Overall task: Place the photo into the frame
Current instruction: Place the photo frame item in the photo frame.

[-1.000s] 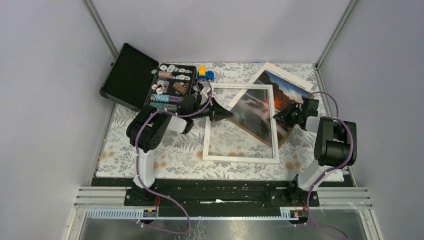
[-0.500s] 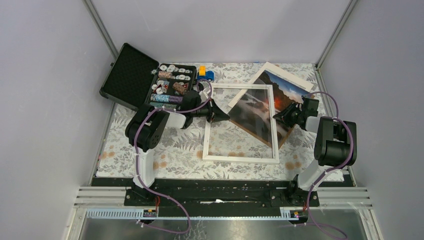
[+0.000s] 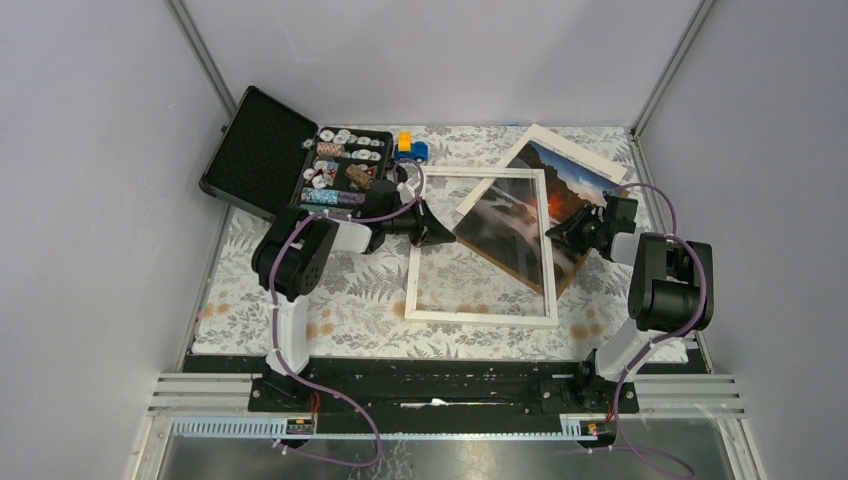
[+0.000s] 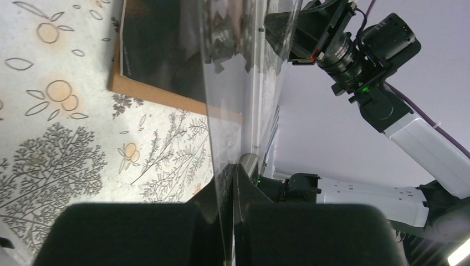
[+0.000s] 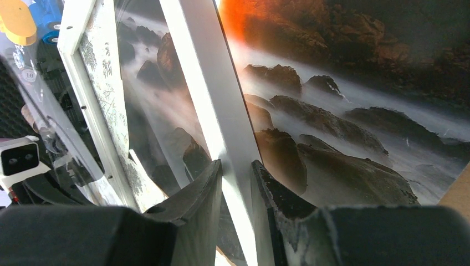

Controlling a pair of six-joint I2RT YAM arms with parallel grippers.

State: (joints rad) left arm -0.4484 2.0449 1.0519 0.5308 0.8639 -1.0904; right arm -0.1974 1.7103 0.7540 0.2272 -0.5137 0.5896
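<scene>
White frame rail sits clamped inside right claw.

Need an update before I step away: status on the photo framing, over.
Left gripper shut on clear pane. Right gripper shut on frame rail. Photo lies skewed under frame, not seated. Frame and pane overlie it.

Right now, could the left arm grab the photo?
Probably not: the left tool is shut on the clear pane, and the white frame lies across much of the photo.
</scene>
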